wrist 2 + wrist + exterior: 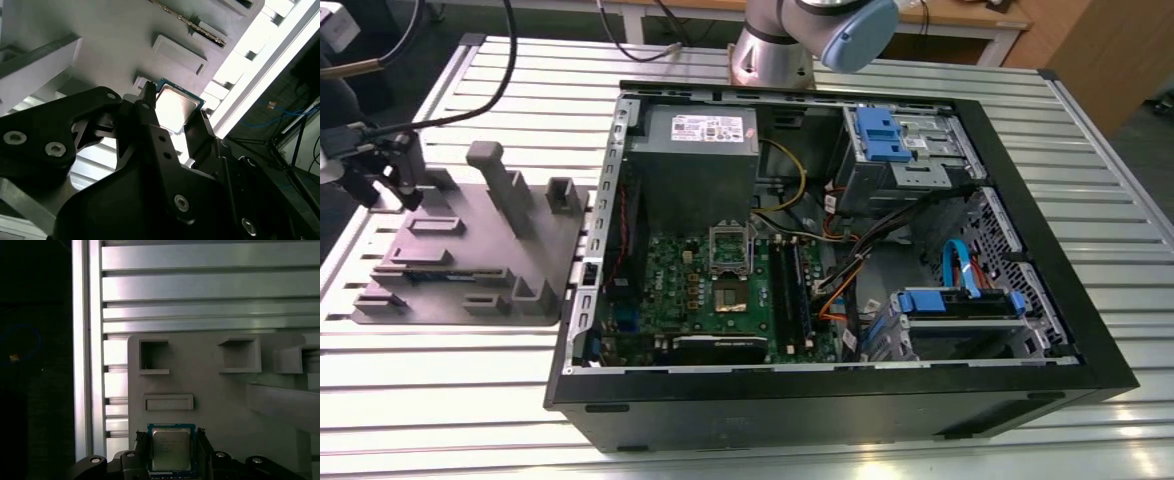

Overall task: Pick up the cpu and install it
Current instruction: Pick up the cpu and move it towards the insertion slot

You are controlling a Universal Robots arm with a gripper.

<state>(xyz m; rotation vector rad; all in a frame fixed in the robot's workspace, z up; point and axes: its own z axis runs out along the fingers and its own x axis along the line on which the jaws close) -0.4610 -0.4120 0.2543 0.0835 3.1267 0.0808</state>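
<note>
First wrist view: a small, flat, square cpu (171, 450) with a silvery-grey metal top and a thin green rim sits between the two black fingers (141, 447) of the gripper (170, 434). The fingers are drawn in narrow, each lying against one of two opposite edges of the cpu, so the pincer grips it. The chip is lifted off the surface below. Beyond it lies a pale grey moulded fixture tray (225, 390) with a shallow rectangular slot and two square pockets, set on a slatted aluminium table (200, 285).

In the second wrist view the same cpu (175, 110) catches bright light, held between the fingertips of the gripper (175, 103), with the tray (115, 35) behind it.

In the exterior view the gripper (394, 190) hangs over the far corner of the tray (467, 260), at the exterior view's left. Just beside the tray, toward the exterior view's right, a black computer case (854, 400) lies open on the table (454, 400). Inside it is a green board (707, 290) carrying a silvery rectangular socket frame (730, 250). The grey base of the robot arm (774, 55) stands behind the case.
</note>
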